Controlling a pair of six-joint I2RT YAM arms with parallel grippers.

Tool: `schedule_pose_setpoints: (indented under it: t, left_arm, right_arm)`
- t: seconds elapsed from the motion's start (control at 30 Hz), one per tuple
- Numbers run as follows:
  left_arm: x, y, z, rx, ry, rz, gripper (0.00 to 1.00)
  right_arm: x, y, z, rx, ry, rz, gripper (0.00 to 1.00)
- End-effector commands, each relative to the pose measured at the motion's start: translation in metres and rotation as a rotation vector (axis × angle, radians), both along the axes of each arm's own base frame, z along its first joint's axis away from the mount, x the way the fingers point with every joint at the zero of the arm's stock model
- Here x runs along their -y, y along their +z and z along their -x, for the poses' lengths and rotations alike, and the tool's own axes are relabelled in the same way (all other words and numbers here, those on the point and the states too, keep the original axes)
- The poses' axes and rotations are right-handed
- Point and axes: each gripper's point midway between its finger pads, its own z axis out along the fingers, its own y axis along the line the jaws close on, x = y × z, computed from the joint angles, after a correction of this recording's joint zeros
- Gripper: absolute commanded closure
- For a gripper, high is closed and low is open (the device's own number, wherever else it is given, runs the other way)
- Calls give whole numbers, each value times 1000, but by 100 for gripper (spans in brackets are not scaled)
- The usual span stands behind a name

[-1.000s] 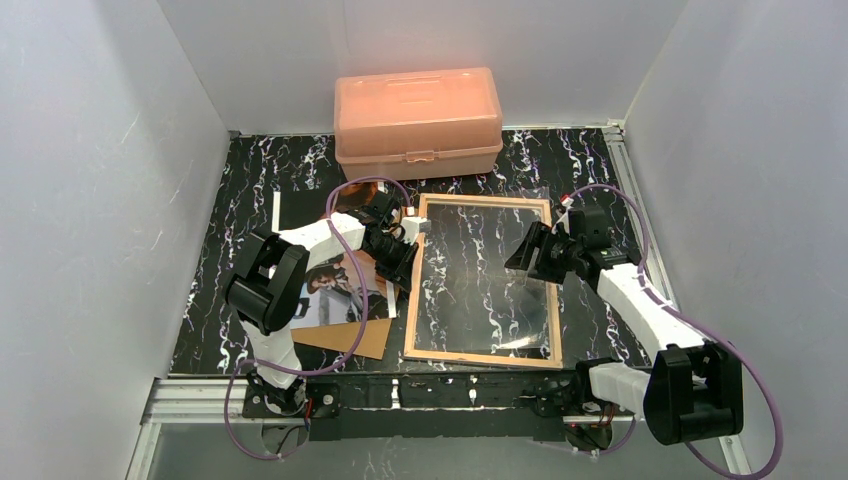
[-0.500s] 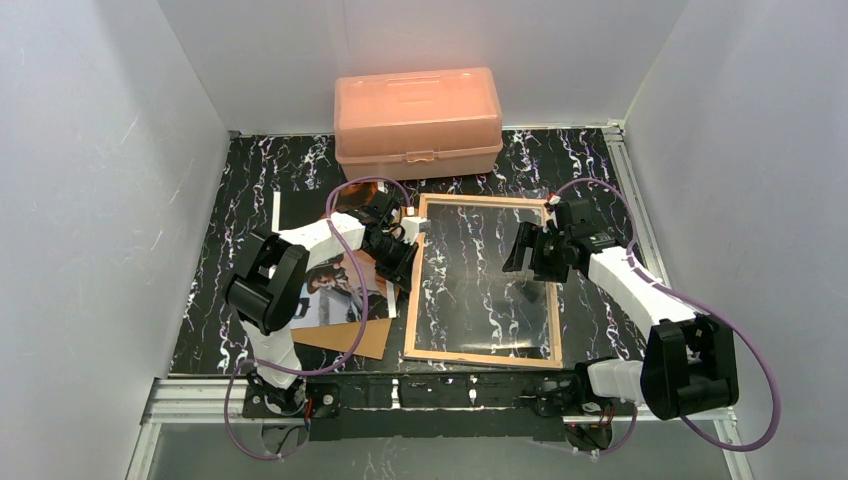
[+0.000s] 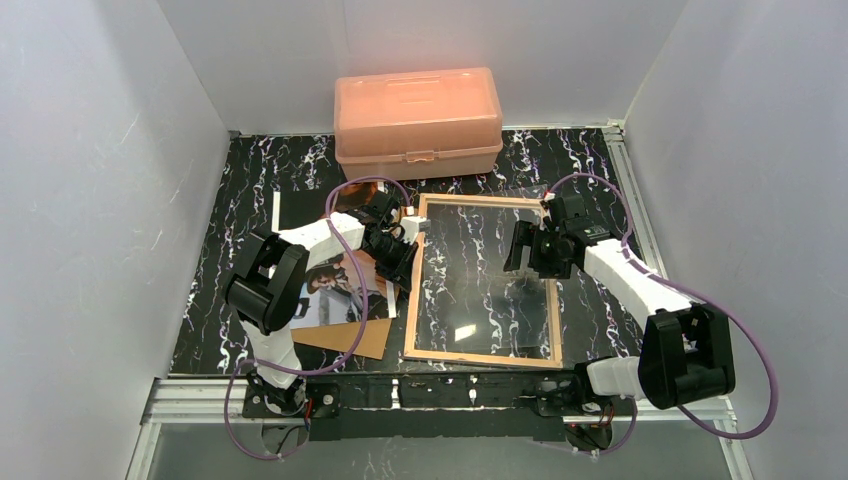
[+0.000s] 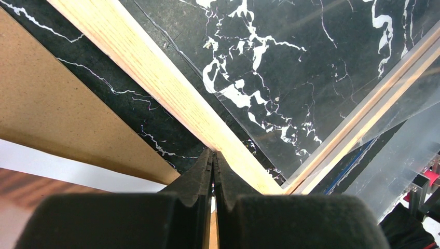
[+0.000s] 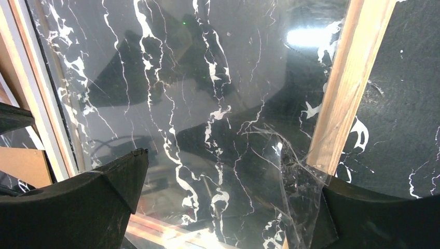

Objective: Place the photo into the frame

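The frame (image 3: 412, 300) lies flat mid-table with its tan wood back up, and a clear sheet (image 3: 480, 290) rests across its opening. The photo (image 3: 340, 290) lies face up to its left, on a brown backing board (image 3: 350, 338), partly under my left arm. My left gripper (image 3: 407, 268) is shut, with its tips (image 4: 212, 152) against the outer edge of the frame's left rail (image 4: 155, 78). Open wide, my right gripper (image 3: 525, 255) hovers over the sheet near the right rail (image 5: 345, 88) and holds nothing (image 5: 233, 174). One corner of the sheet (image 5: 296, 176) curls up by my right finger (image 5: 384, 218).
An orange plastic box (image 3: 418, 120) stands shut at the back, just beyond the frame's far rail. White walls close in the left, right and back sides. The photo's white border (image 4: 62, 168) and the backing board (image 4: 52, 114) lie close to my left fingers.
My right gripper has opened wider and shifted a little toward the far end of the frame. The left gripper and the frame have not moved.
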Motion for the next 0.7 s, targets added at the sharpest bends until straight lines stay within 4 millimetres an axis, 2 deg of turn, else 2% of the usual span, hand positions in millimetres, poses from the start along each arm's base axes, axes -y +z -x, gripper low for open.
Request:
schedule_pose_setpoints:
  t: [0.0, 0.47, 0.57, 0.67]
  left_arm:
    - [3, 15, -3, 20, -12, 41, 100]
    - [3, 14, -2, 19, -13, 44, 100]
    - [3, 12, -2, 14, -12, 42, 100]
    - [3, 12, -3, 16, -12, 41, 100]
  right_arm:
    - [-2, 5, -7, 32, 19, 13, 2]
    - [-23, 4, 1, 15, 63, 8, 1]
    - [-29, 14, -1, 36, 60, -32, 2]
    - [-38, 33, -4, 83, 52, -99, 8]
